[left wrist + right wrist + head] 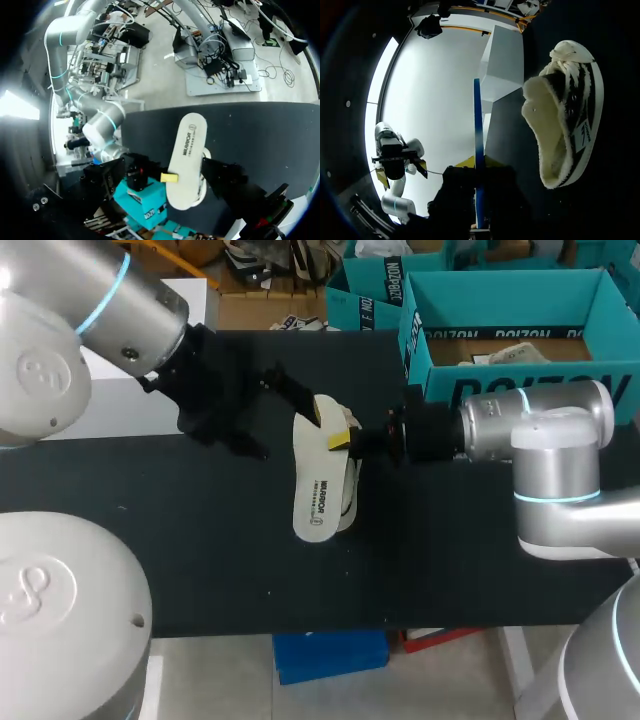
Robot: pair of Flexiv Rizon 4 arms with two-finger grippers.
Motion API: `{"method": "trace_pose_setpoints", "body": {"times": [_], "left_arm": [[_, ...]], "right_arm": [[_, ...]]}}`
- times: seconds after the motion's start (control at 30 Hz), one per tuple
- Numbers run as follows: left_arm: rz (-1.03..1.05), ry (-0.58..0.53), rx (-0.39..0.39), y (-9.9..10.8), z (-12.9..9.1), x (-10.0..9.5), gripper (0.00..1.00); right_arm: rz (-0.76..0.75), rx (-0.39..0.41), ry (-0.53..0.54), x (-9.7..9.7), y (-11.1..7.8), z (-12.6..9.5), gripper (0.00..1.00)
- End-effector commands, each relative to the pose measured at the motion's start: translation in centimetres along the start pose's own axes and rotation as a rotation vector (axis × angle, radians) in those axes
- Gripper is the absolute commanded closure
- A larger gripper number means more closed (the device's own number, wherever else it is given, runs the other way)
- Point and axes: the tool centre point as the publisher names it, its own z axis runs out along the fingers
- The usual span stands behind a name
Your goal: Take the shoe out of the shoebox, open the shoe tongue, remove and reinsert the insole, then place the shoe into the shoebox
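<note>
The left gripper [312,408] is at the far end of the shoe [570,115], maybe to steady it; it is open. The white insole [320,485] is held up above the shoe, mid-bench [150,540]. The right gripper [345,438] pinches its edge, probably to slide it in.

Open tabletop [150,540] around shoe [565,125]; shoebox [445,375] wall behind.
</note>
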Motion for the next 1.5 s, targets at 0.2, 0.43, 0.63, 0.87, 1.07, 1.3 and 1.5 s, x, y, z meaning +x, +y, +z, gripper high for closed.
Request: {"method": "trace_pose_setpoints", "body": {"times": [0.2,0.43,0.63,0.87,1.07,1.3,1.5], "left_arm": [[0.034,1.012,-0.234,0.2,0.2,-1.3,0.0],[0.034,1.012,-0.234,0.2,0.2,-1.3,0.0],[0.061,0.87,-0.197,0.3,2.9,-0.6,0.0],[0.053,0.814,-0.18,1.3,4.4,-0.5,0.0],[0.058,0.798,-0.186,0.9,5.2,-1.0,0.0],[0.031,0.772,-0.225,-0.8,4.8,-0.7,0.0],[0.011,0.747,-0.22,-1.8,4.6,0.1,0.0]], "right_arm": [[0.0,-0.002,-0.003,0.0,0.0,0.2,1.0],[0.0,-0.002,-0.003,0.0,0.0,0.2,1.0],[0.0,-0.002,-0.003,0.0,0.0,0.2,1.0],[0.0,-0.002,-0.003,0.0,0.0,0.2,1.0],[0.0,-0.002,-0.003,0.0,0.0,0.2,1.0],[0.0,-0.002,-0.003,0.0,0.0,0.2,1.0],[0.0,-0.002,-0.003,0.0,0.0,0.2,1.0]]}}
